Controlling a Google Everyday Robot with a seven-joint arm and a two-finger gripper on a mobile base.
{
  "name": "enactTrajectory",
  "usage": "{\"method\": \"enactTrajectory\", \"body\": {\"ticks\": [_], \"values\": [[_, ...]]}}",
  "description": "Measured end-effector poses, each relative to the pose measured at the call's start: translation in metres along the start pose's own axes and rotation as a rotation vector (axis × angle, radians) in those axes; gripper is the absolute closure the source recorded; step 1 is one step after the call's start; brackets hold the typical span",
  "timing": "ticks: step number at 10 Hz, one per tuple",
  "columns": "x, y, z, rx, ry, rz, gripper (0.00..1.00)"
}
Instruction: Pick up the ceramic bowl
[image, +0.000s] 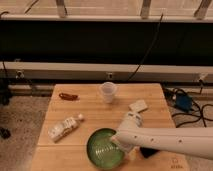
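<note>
Step in hand: approach for the grasp, nothing lifted yet by my read. Bowl (102, 149) sits flat at the front edge of the worktop (90, 111), roughly centre. Arm (170, 142) comes in from the right. The pincer (121, 142) is at the bowl's right rim, touching or just above, can't tell which. Can't tell the pincer's state either, the wrist covers it. Next move likely needs it straddling the rim wall, a firm clamp, then a level straight lift, since a glossy rim may slip. Cup (108, 92) and bottle (65, 126) are well apart from the bowl.
</note>
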Motion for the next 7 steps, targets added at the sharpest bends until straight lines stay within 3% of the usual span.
{"method": "enactTrajectory", "body": {"ticks": [7], "values": [[-0.0006,0.0005,0.0005,0.02,0.004,-0.005,0.2]]}}
